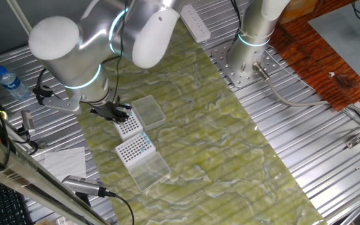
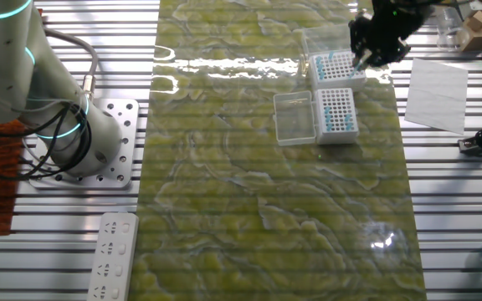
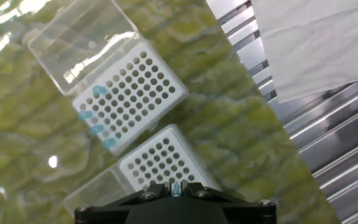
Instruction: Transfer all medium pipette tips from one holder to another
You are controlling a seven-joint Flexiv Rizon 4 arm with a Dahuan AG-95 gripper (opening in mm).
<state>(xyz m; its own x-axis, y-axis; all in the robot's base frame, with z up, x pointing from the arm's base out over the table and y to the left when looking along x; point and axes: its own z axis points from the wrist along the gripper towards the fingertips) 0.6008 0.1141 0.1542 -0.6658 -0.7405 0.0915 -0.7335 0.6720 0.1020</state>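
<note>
Two white perforated holders lie side by side on the green mat, each with its clear lid folded open. The farther holder [image 3: 129, 96] [image 1: 135, 149] [image 2: 337, 113] carries a few medium pipette tips [image 3: 95, 118] with light-blue tops along one edge. The nearer holder [image 3: 163, 160] [image 1: 128, 126] [image 2: 337, 67] shows only bare holes in the hand view. My gripper [image 3: 176, 186] [image 1: 114, 112] [image 2: 363, 57] hovers well above this nearer holder, shut on one light-blue pipette tip [image 3: 176, 189] that stands upright between the fingers.
A white paper sheet [image 3: 316, 43] [image 2: 436, 92] lies on the ribbed metal table beside the mat. Clear lids [image 1: 149, 111] [image 1: 150, 170] flank the holders. A water bottle [image 1: 8, 81] stands at the table's edge, and a power strip [image 2: 115, 255] lies near the arm's base [image 2: 99, 155].
</note>
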